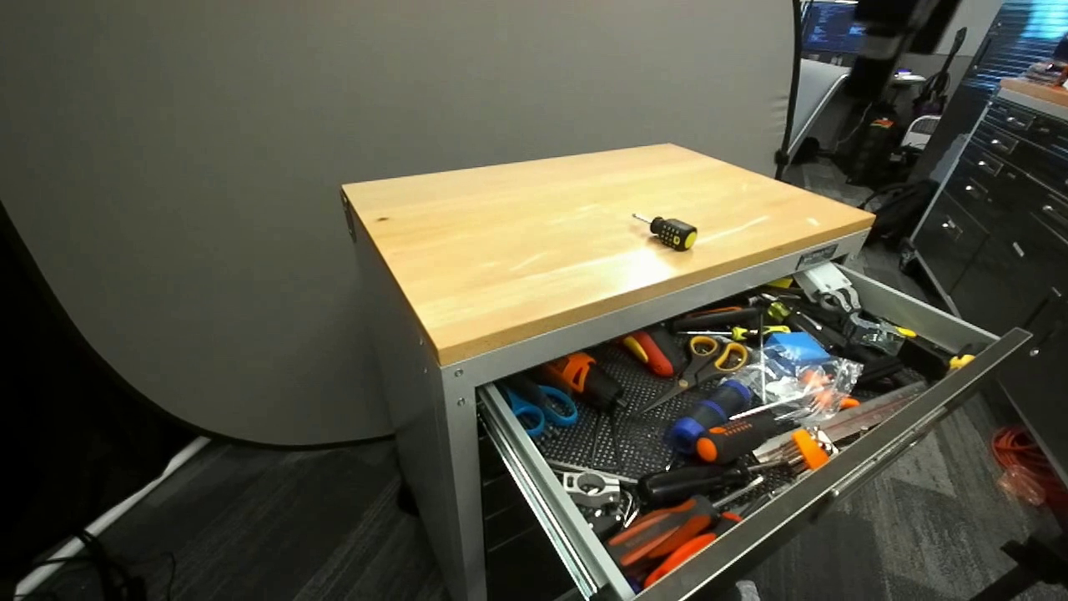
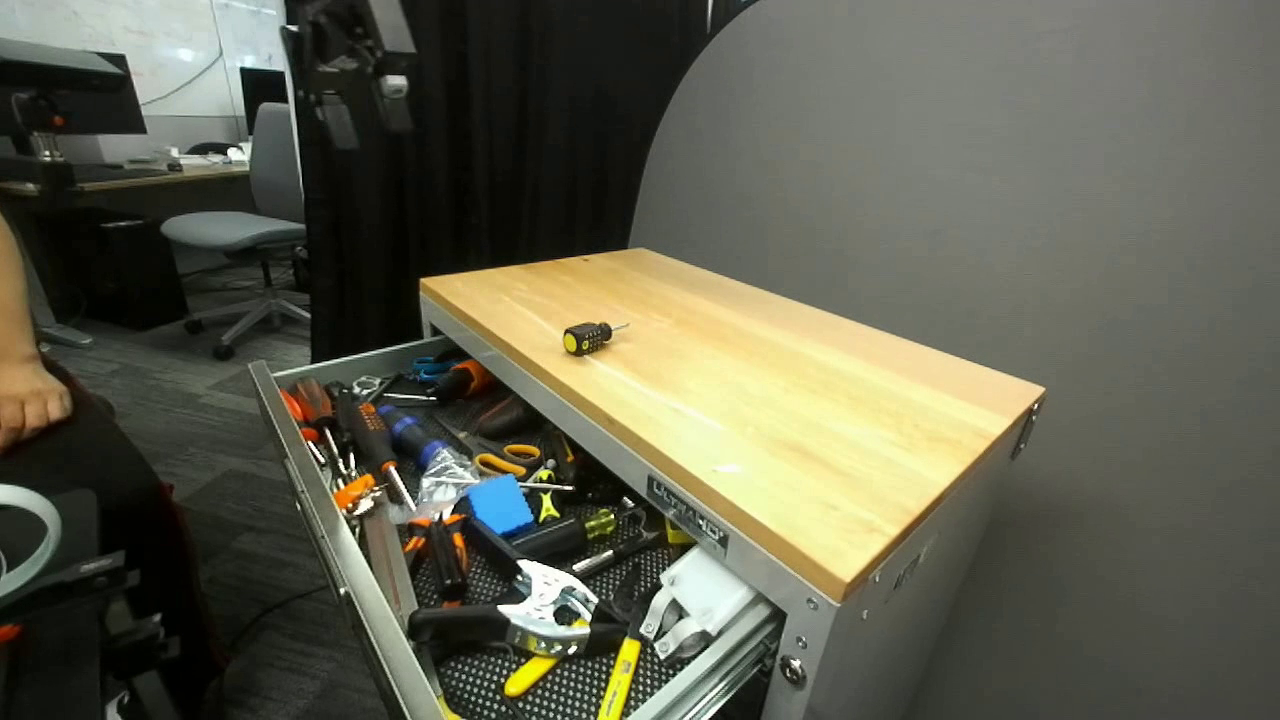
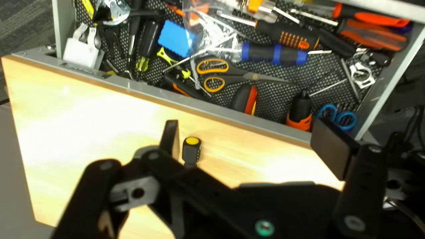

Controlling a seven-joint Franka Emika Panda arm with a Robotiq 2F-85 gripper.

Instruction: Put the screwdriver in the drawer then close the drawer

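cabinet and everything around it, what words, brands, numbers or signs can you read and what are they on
"ULTRA HD", slightly blurred: nameplate on the front of the cabinet.
Too blurred to read: mark on the cabinet's side.
Too small to read: marks on a yellow tool handle, lines on the monitor, anything on the end of the screwdriver.

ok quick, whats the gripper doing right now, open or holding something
Gripper: open, holding nothing; the screwdriver lies on the wooden top.
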